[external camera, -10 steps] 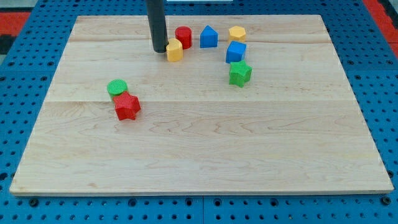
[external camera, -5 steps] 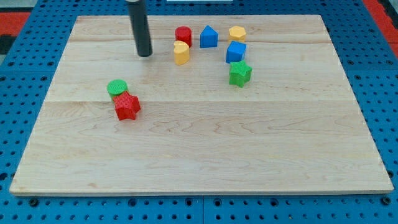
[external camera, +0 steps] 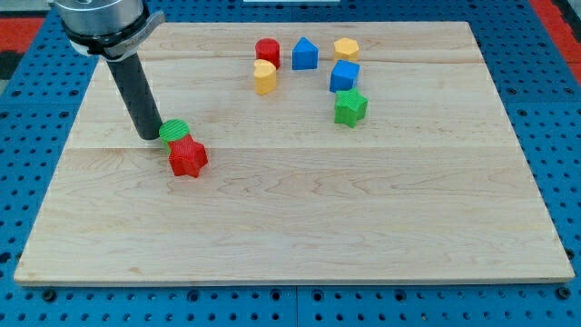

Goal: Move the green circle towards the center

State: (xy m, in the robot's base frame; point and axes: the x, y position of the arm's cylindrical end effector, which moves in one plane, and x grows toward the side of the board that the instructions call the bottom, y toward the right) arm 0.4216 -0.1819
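The green circle [external camera: 175, 130] lies on the wooden board [external camera: 290, 209] at the view's left, touching the red star [external camera: 188, 157] just below and to its right. My tip [external camera: 149, 135] stands on the board right at the green circle's left edge, touching it or nearly so. The rod rises from there up and to the left, out of the view's top.
Near the view's top sit a red cylinder [external camera: 267, 52], a yellow block [external camera: 264, 77], a blue house-shaped block [external camera: 304, 54], a yellow hexagon [external camera: 345, 49], a blue block [external camera: 344, 75] and a green star [external camera: 349, 107].
My tip has moved from beside the yellow block near the top down and left to the green circle's left edge. The green circle and red star have shifted slightly right.
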